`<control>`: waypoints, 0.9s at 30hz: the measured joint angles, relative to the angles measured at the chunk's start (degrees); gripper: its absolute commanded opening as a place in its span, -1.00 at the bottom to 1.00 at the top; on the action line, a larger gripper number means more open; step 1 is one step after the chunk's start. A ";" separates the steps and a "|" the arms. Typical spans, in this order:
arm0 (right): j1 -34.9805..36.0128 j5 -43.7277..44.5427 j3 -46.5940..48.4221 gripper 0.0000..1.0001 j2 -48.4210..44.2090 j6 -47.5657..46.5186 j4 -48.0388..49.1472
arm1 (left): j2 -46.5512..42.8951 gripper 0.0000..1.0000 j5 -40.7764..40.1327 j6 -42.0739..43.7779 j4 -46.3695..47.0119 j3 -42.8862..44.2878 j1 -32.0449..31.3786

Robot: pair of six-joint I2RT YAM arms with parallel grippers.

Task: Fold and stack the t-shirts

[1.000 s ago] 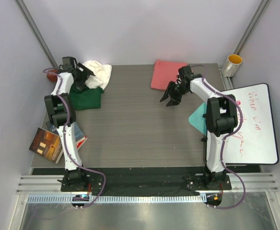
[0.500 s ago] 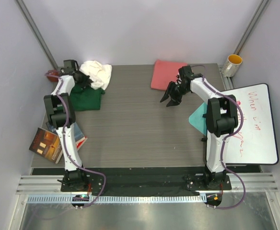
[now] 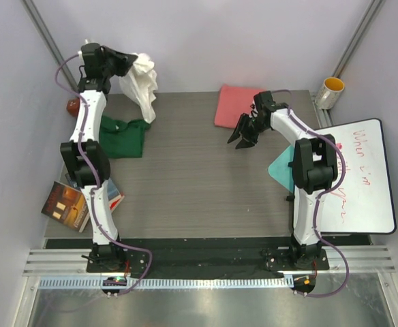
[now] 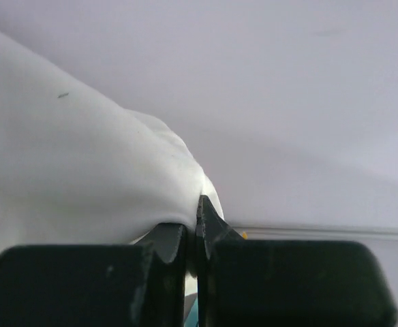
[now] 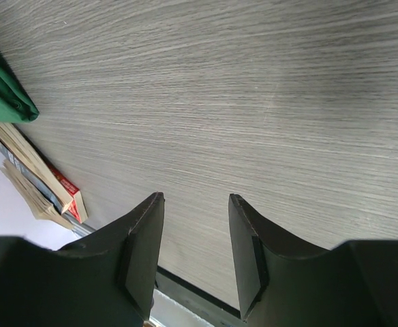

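My left gripper (image 3: 127, 63) is raised high at the back left and shut on a fold of the white t-shirt (image 3: 143, 85), which hangs down from it toward the table. In the left wrist view the white t-shirt (image 4: 83, 170) bunches over the shut gripper (image 4: 192, 228). The dark green t-shirt (image 3: 122, 137) lies crumpled on the table below. The coral-pink t-shirt (image 3: 234, 105) lies folded at the back. Just in front of it my right gripper (image 3: 242, 138) hovers open and empty; in its wrist view the gripper (image 5: 195, 197) has bare table between its jaws, with the green t-shirt (image 5: 1, 95) at the far left.
Glossy books (image 3: 73, 201) lie at the table's left edge, also seen as a stack of books (image 5: 35, 177). A teal sheet (image 3: 279, 167) and a whiteboard (image 3: 359, 177) sit at the right. A yellow mug (image 3: 331, 92) stands back right, and a small reddish object (image 3: 73, 106) back left.
My left gripper shut on the white t-shirt and lifted it up and back off the table. The right gripper stayed in place, its jaws slightly narrower.
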 measured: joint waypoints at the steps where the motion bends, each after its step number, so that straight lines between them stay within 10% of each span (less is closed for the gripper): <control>1: 0.00 -0.02 0.00 -0.03 0.02 0.00 0.00 | 0.00 -0.99 0.61 -0.28 0.63 2.03 -0.72; 9: 0.00 -0.13 -0.90 -0.06 0.02 0.61 0.57 | -1.29 -0.99 12.09 -4.70 13.20 4.63 -6.03; 16: 0.00 0.13 -4.35 -0.05 -0.37 1.81 1.92 | -10.25 -1.00 26.16 -16.79 33.53 -20.55 -13.94; 27: -0.68 2.21 -10.86 -0.05 -7.02 1.97 2.43 | -28.48 -1.00 38.18 -12.96 26.21 -57.88 -20.37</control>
